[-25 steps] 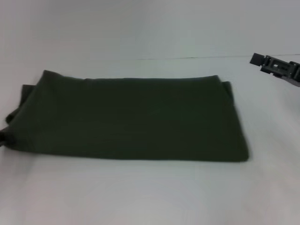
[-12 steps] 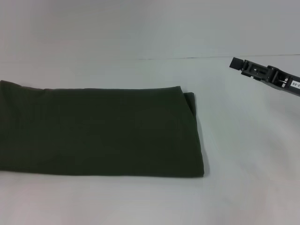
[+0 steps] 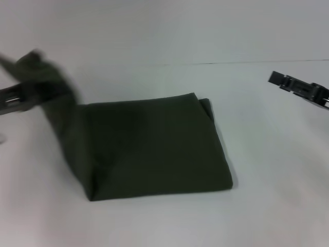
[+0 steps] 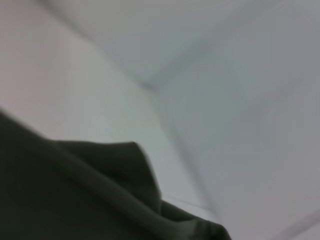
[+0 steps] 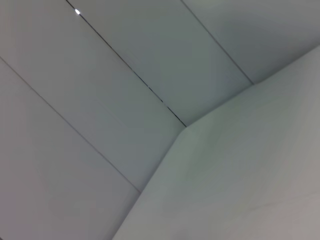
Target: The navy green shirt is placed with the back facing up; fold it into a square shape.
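Note:
The navy green shirt point(image 3: 154, 149) lies on the white table point(image 3: 257, 216) as a folded dark olive band, plain side up. Its left end is raised off the table into a blurred peak, and my left gripper point(image 3: 20, 95) is shut on that end at the far left of the head view. The left wrist view shows the same hanging cloth point(image 4: 75, 200) close up, with none of that arm's fingers in sight. My right gripper point(image 3: 280, 81) hovers above the table well to the right of the shirt, touching nothing.
A white wall point(image 3: 164, 25) rises behind the table's far edge. The right wrist view holds only the white table surface point(image 5: 240, 175) and wall panels point(image 5: 125, 50).
The shirt's left end has been lifted off the table and carried rightward by my left gripper, shortening the flat part. The right gripper has drawn back a little to the right.

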Controlling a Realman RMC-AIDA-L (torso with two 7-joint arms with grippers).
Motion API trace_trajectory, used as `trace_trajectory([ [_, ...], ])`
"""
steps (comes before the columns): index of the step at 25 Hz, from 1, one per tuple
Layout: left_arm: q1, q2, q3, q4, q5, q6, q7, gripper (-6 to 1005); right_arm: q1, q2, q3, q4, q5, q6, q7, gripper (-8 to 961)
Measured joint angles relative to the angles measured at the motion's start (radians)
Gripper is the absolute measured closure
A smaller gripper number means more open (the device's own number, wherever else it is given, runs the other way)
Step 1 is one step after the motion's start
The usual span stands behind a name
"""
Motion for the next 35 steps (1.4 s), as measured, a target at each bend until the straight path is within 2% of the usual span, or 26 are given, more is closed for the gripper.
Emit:
trace_trajectory([
  [2,-0.06,-0.049,0.093,-0.015,-0.05,-0.029,-0.005,960,-0.019,-0.011,0.0,-0.006,0.011,-0.027,-0.002,37],
  [4,-0.114,-0.083,0.196,-0.065,-0.081,-0.094,-0.001,960,-0.036,-0.026,-0.001,-0.009,0.015,-0.055,-0.002,37],
  [6,-0.16,-0.087,0.308,-0.181,-0.144,-0.188,0.032,959,-0.049,-0.043,-0.003,-0.009,0.016,-0.076,-0.004,37],
  [7,-0.184,-0.085,0.356,-0.275,-0.192,-0.251,0.065,959,-0.056,-0.053,-0.003,-0.011,0.016,-0.084,-0.006,37],
  [9,-0.228,-0.085,0.412,-0.451,-0.272,-0.362,0.15,960,-0.067,-0.068,-0.004,-0.011,0.014,-0.09,-0.013,37],
  [12,-0.292,-0.09,0.414,-0.749,-0.431,-0.519,0.375,947,-0.074,-0.085,-0.007,-0.011,0.011,-0.086,-0.025,37],
  [14,-0.33,-0.091,0.389,-0.926,-0.531,-0.579,0.57,921,-0.076,-0.091,-0.008,-0.011,0.009,-0.082,-0.032,37],
  [16,-0.35,-0.091,0.327,-1.058,-0.565,-0.598,0.749,895,-0.076,-0.094,-0.01,-0.011,0.008,-0.073,-0.034,37],
  [18,-0.351,-0.091,0.249,-1.137,-0.537,-0.591,0.869,861,-0.073,-0.094,-0.016,-0.011,0.007,-0.055,-0.036,37],
  [21,-0.342,-0.091,0.2,-1.172,-0.488,-0.572,0.914,798,-0.063,-0.096,-0.05,-0.011,0.006,-0.012,-0.035,37],
  [22,-0.328,-0.091,0.174,-1.179,-0.429,-0.533,0.922,777,-0.059,-0.096,-0.063,-0.008,0.006,0.002,-0.032,37],
  [26,-0.293,-0.092,0.166,-1.152,-0.349,-0.401,0.917,694,-0.041,-0.093,-0.084,-0.002,0.006,0.035,-0.017,37],
  [29,-0.259,-0.091,0.17,-1.071,-0.301,-0.291,0.883,603,-0.024,-0.094,-0.107,0.001,0.004,0.063,0.016,37],
  [32,-0.207,-0.087,0.176,-0.961,-0.278,-0.219,0.835,498,0.009,-0.103,-0.155,0.002,-0.026,0.105,0.097,37],
  [33,-0.207,-0.087,0.176,-0.961,-0.278,-0.219,0.835,463,0.022,-0.107,-0.17,0.002,-0.042,0.115,0.126,37],
  [34,-0.163,-0.086,0.178,-0.874,-0.27,-0.18,0.819,428,0.037,-0.11,-0.187,0.002,-0.058,0.122,0.158,37],
  [35,-0.151,-0.086,0.178,-0.852,-0.268,-0.17,0.817,370,0.054,-0.112,-0.204,0.002,-0.079,0.128,0.191,37],
])
